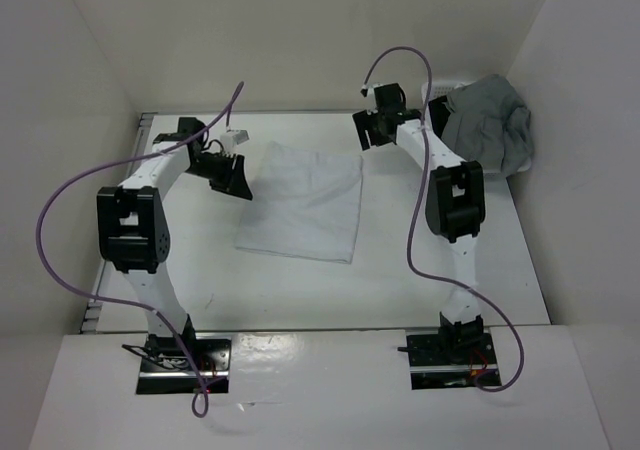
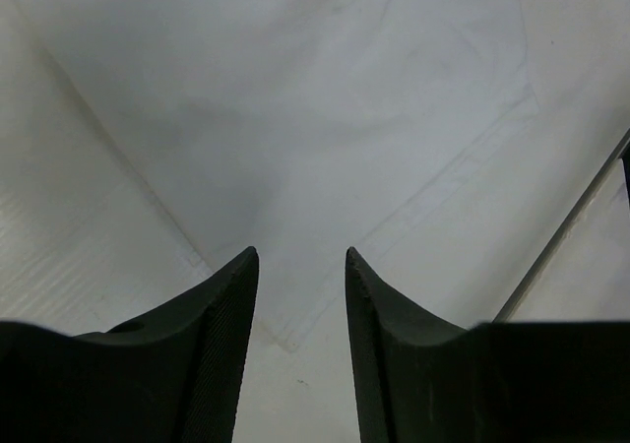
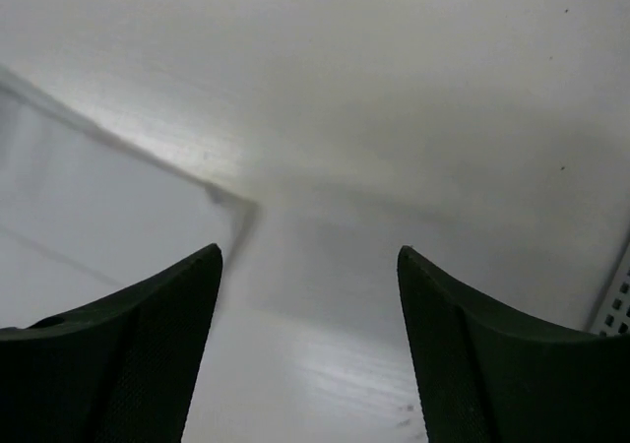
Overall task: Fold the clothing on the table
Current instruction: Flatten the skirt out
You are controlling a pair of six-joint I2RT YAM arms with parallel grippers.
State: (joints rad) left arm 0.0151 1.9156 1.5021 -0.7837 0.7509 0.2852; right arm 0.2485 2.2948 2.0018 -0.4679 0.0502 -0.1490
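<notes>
The cloth [image 1: 305, 205] lies flat on the worktop [image 1: 400, 280], about in the middle and a bit closer to the far edge. It is folded into a rough square with a few soft wrinkles. Its near edge points toward the arms.

My left hand [image 1: 232, 175] is at the middle of the cloth's left edge, low over it. In the left wrist view its fingers [image 2: 221, 305] are apart with nothing between them, and the cloth fills the space below them.

My right hand [image 1: 368, 130] is just past the cloth's far right corner, close to the far edge. Its fingers [image 3: 167, 305] are wide apart and hold nothing. That view is blurry. I see bare worktop under the hand and a cloth corner off to one side.

A grey garment [image 1: 490, 125] sits bunched up at the far right corner, well apart from the cloth.
</notes>
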